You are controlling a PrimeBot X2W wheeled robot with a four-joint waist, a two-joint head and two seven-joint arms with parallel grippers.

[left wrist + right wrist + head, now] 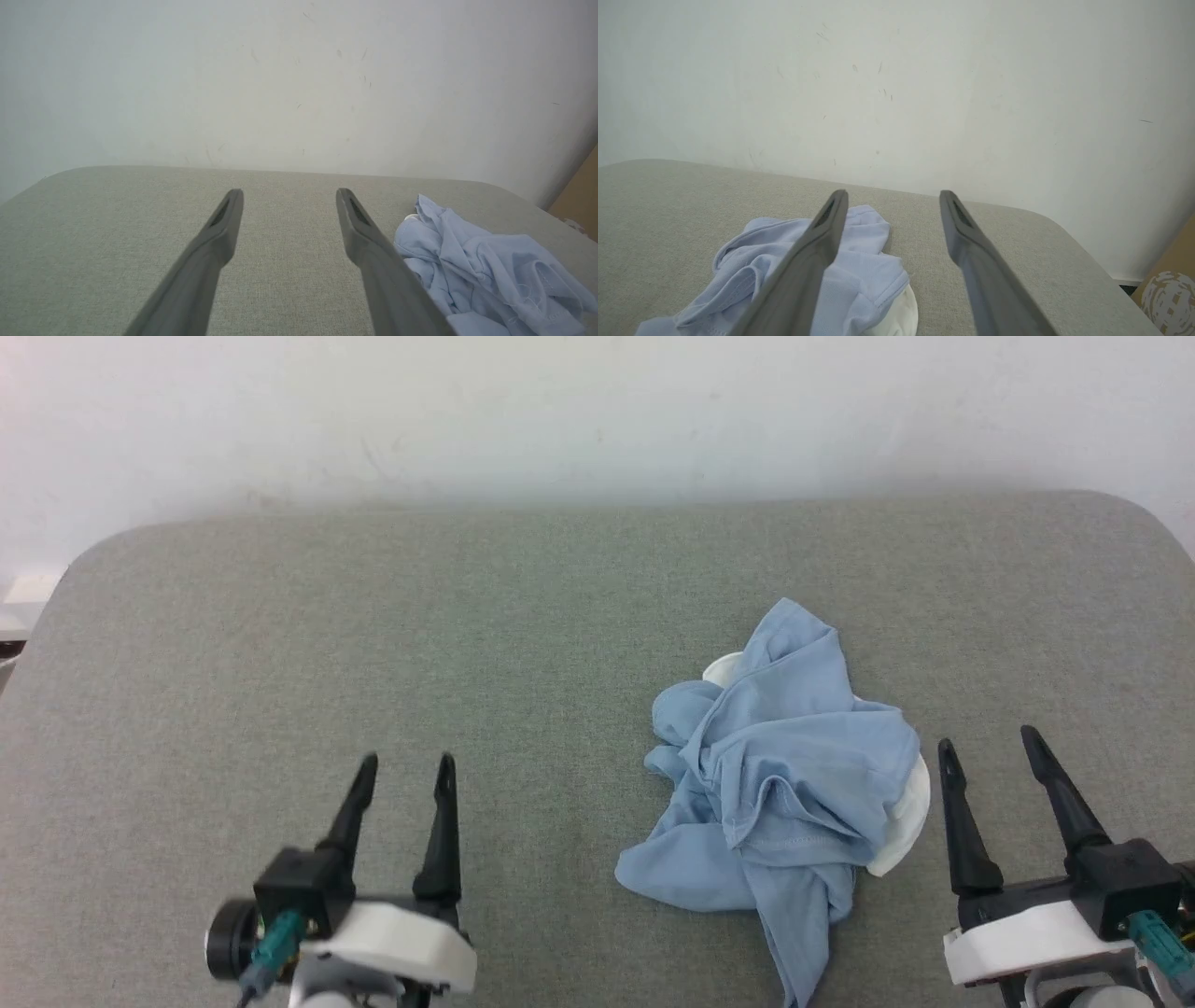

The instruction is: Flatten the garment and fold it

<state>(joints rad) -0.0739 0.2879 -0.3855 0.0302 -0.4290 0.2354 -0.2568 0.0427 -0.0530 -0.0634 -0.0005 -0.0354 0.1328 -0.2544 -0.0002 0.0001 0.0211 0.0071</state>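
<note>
The garment, a light blue shirt with white collar edges showing, lies crumpled in a heap on the grey padded table, right of centre. My left gripper hovers open at the lower left, well apart from the cloth, with nothing between its fingers. My right gripper stands open just right of the heap, also empty. In the left wrist view the garment lies to the right of my open left gripper. Through the right wrist camera the garment sits partly behind the left finger of my right gripper.
A white wall runs right behind the table's far edge. The table's rounded far corners show at both sides. A brown cardboard surface stands beyond the table's right end. Bare grey table surface spreads across the left half.
</note>
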